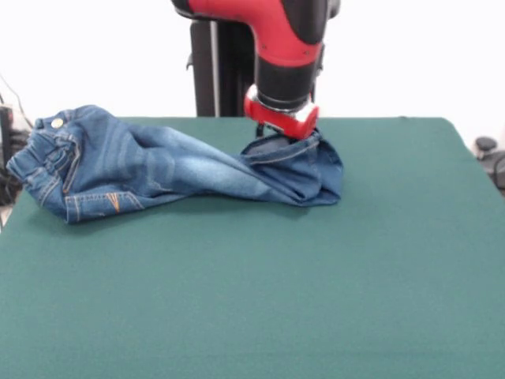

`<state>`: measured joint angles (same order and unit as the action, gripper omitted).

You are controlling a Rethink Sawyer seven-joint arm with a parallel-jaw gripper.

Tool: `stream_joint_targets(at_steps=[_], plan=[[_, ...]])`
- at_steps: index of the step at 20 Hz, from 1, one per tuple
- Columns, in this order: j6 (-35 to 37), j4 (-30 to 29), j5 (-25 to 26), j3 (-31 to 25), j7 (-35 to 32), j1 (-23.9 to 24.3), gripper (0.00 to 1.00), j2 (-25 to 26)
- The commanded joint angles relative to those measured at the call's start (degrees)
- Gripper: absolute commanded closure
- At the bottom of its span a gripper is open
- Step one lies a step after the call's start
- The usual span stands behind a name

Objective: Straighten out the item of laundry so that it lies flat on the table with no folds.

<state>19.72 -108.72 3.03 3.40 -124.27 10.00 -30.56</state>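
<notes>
The small pair of blue denim jeans [158, 170] lies across the upper left and centre of the frame on the green-covered counter [252, 300]. Its long axis runs nearly level from left to right. The waistband with its metal button [57, 123] sits at the far left, close to the counter's left edge, and the legs stretch rightward to a bunched, folded-over heap of hem cloth [304, 170] just right of centre.

The fingers [278, 139] are directly over that heap, at the upper side of it. The red wrist collar hides them almost wholly, and the denim rises around the dark tips, so I cannot tell how far apart they stand or whether they have hold of the cloth. The tips look to be touching or sunk into the top fold.

The red and black arm [288, 47] comes down from the top centre of the frame, its last link close to vertical, wrist pointing straight down.

Judging from this, the leg ends are what need drawing out, and a pull to the right, along the jeans' long axis and away from the waistband, would open the fold.
</notes>
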Motion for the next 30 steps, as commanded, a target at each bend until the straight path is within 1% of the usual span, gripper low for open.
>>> stream_joint_targets(at_steps=[1,5,10,13,16,21,25,30], plan=[[-2.72,-6.19,-5.87,-12.47,-9.44,-0.27,0.00,2.58],[-1.62,-7.70,-8.98,-14.83,-11.19,-1.37,0.00,-0.17],[1.22,-8.20,-12.18,-16.80,-10.92,-1.53,0.00,-2.77],[3.04,-7.14,-13.25,-16.18,-10.68,-2.22,0.00,-3.19],[4.10,-5.29,-13.78,-14.92,-10.15,-2.88,0.00,-2.28],[4.09,-2.86,-15.19,-13.39,-10.49,-4.76,0.00,-1.33],[7.29,-0.84,-16.29,-11.39,-11.67,-7.34,0.00,-2.88],[9.99,1.46,-18.33,-11.23,-12.08,-8.66,0.00,-3.08]])
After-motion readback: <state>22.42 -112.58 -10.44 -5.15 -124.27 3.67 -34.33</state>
